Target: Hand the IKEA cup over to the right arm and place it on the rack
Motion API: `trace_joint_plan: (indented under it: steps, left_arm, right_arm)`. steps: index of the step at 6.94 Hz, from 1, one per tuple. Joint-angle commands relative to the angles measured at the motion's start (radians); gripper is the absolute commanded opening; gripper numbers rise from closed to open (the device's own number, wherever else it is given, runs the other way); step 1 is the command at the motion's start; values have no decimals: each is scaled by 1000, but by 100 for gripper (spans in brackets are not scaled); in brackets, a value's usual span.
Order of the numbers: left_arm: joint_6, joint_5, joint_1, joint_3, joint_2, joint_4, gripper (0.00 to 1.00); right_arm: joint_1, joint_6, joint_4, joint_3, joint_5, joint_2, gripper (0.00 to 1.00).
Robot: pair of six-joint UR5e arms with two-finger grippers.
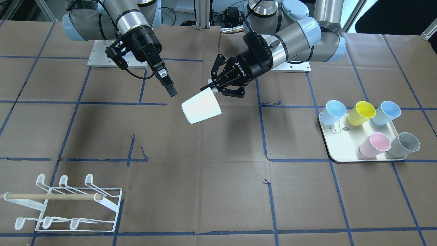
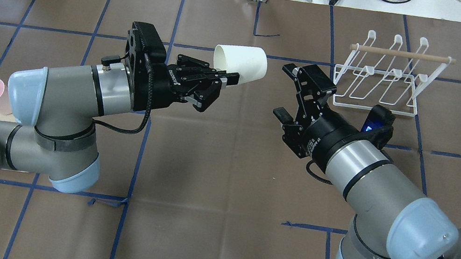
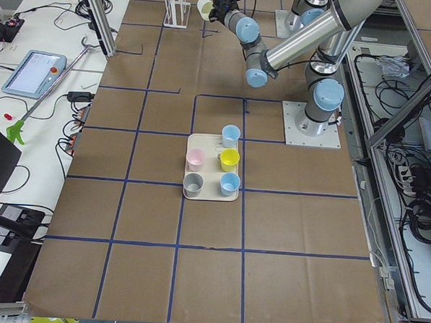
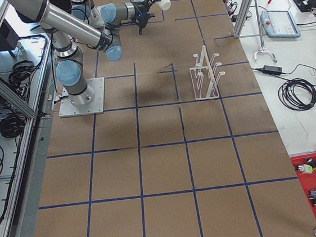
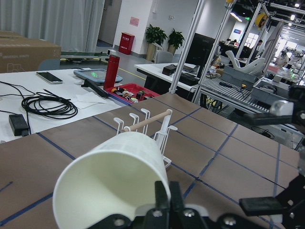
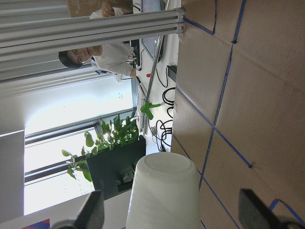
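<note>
In the middle of the overhead view, the left gripper [image 2: 226, 77] is pinched tight on the rim of the white cup [image 2: 242, 65]. It holds the cup up in the air on its side, bottom end toward the right gripper [image 2: 287, 92]. That one's fingers are wide apart, near the cup but not touching it. The white rack [image 2: 382, 75] stands at the upper right.

On the cream rectangular tray [image 1: 341, 138], five plastic cups sit mouths up: a pale blue cup [image 1: 333, 112], a yellow cup [image 1: 362, 112] and a second pale blue cup [image 1: 386, 112] in one row, a pink cup [image 1: 375, 144] and a grey cup [image 1: 404, 144] in the other. Underneath it all lies a brown paper table cover [image 1: 205, 171], gridded with blue tape.
</note>
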Motion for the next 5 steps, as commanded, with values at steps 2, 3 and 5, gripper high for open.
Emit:
trace_joint_plan:
  steps: [2, 3, 5]
  left_arm:
    - [-1, 1, -6, -17, -1, 17, 4]
    - [-1, 1, -17, -15, -2, 17, 4]
    - [-2, 3, -28, -13, -2, 17, 4]
  right_arm:
    - [18, -23, 33, -32, -7, 31, 98]
    - [55, -21, 35, -55, -32, 79, 98]
    - [83, -16, 53, -89, -60, 107, 98]
